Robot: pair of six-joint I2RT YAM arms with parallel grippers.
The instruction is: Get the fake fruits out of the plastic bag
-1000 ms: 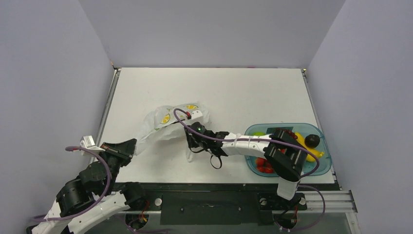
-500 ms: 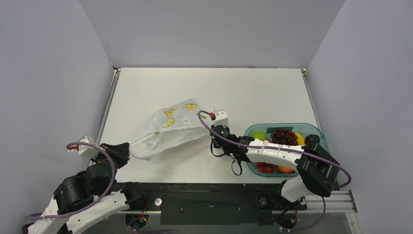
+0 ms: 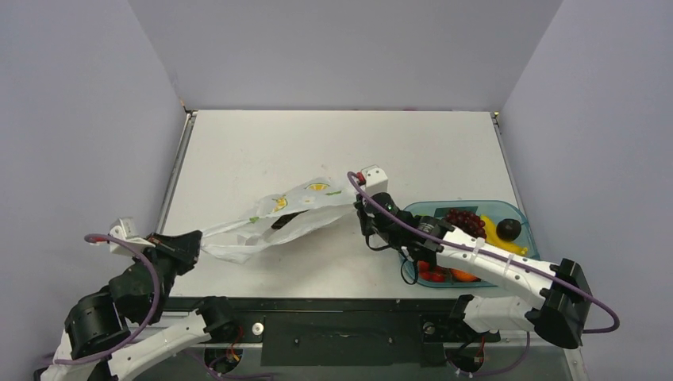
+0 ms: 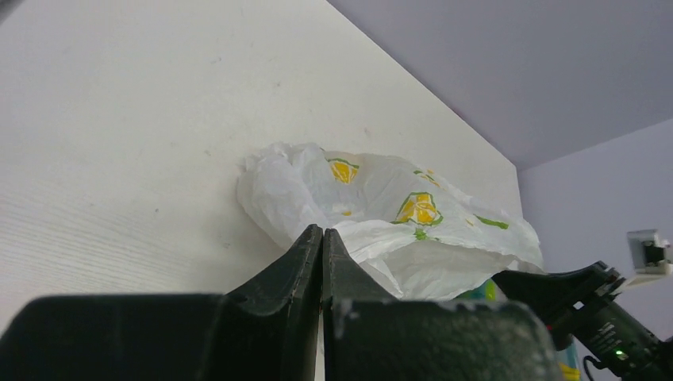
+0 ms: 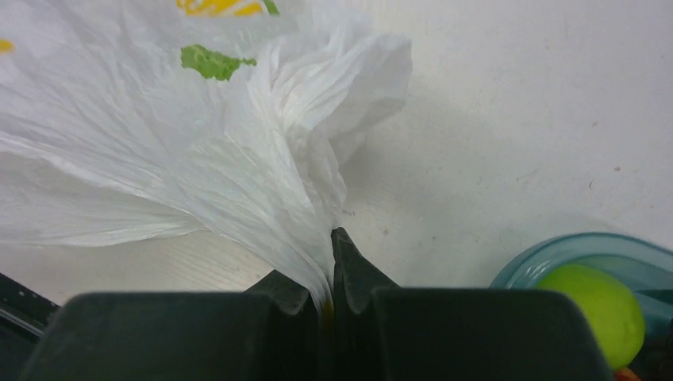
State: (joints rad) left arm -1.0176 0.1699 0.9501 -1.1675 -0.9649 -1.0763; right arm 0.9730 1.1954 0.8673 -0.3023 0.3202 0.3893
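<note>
Bright even light, soft shadows, blurred near wrist foregrounds

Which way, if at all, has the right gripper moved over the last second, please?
Yes. The right gripper, shut on the plastic bag, has shifted rightward, ending closer to the teal tray.

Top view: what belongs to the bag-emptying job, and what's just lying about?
Job: plastic bag; grapes, green apple, strawberries, orange.
Lying about: teal tray holding those fruits; table.
</note>
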